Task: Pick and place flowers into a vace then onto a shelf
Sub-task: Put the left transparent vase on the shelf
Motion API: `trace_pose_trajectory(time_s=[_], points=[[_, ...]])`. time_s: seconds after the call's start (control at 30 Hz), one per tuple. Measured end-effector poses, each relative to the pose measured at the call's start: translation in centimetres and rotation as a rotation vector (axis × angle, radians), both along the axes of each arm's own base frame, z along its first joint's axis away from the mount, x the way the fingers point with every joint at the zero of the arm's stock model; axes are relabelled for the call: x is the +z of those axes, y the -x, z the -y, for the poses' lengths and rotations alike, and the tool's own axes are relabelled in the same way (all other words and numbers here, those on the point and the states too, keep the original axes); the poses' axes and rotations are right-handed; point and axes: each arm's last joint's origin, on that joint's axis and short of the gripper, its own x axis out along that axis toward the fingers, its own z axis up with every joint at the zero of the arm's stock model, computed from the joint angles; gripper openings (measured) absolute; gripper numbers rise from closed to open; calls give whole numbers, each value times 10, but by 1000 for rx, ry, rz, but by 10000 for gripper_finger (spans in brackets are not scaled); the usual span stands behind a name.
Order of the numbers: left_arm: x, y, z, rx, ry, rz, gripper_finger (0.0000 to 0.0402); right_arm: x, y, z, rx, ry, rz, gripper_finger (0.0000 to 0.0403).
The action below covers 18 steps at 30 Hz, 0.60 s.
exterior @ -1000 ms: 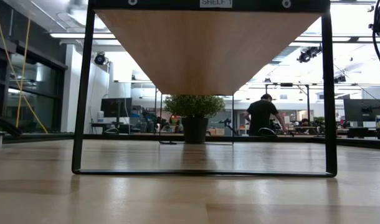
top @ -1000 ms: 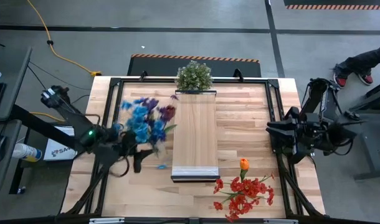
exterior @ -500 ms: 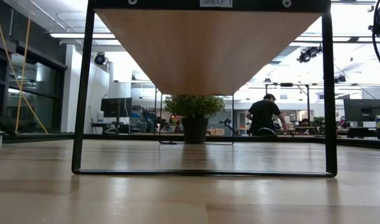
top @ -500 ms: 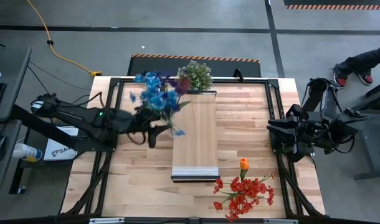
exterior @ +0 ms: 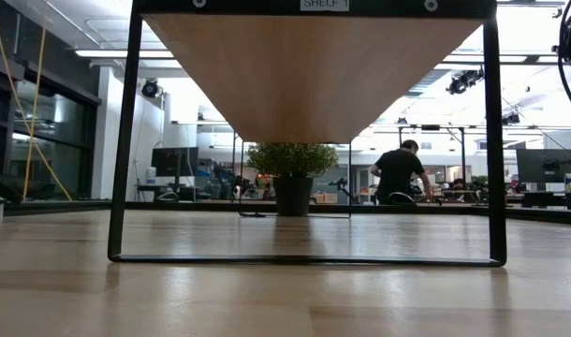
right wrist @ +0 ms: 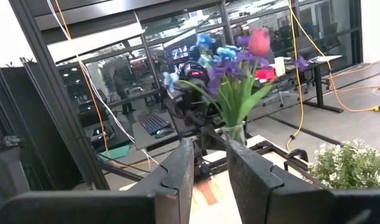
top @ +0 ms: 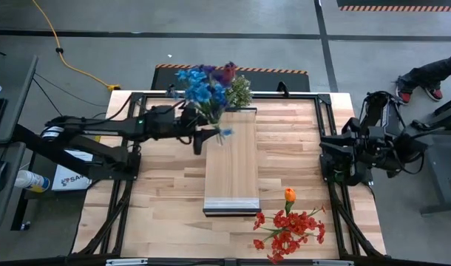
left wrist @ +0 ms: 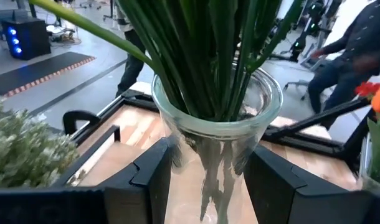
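The left gripper's (left wrist: 212, 180) fingers (left wrist: 149, 177) clamped a clear glass vase (left wrist: 218, 134) of blue and purple flowers (top: 203, 85) above the raised light-wood shelf's (top: 231, 166) far left edge, arm outstretched. The right gripper (right wrist: 209, 168), fingers slightly parted and holding nothing, waited right of the shelf.

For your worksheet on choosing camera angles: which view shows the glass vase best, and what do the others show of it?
The left wrist view: the glass vase fills the picture, green stems inside, clamped by the left gripper. The right wrist view shows it small and far off under the blooms. The high view hides it beneath the flowers. The low view shows none of it.
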Motion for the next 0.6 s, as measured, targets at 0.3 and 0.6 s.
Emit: trace_pose_trajectory(time_s=[0.3,0.6], points=[[2,-35,-29,-3,-51,-47,203,1,1,3,0,-7,4,87],[-8,-60,-48,20,-77,-175,203,2,1,1,65,7,30,87]])
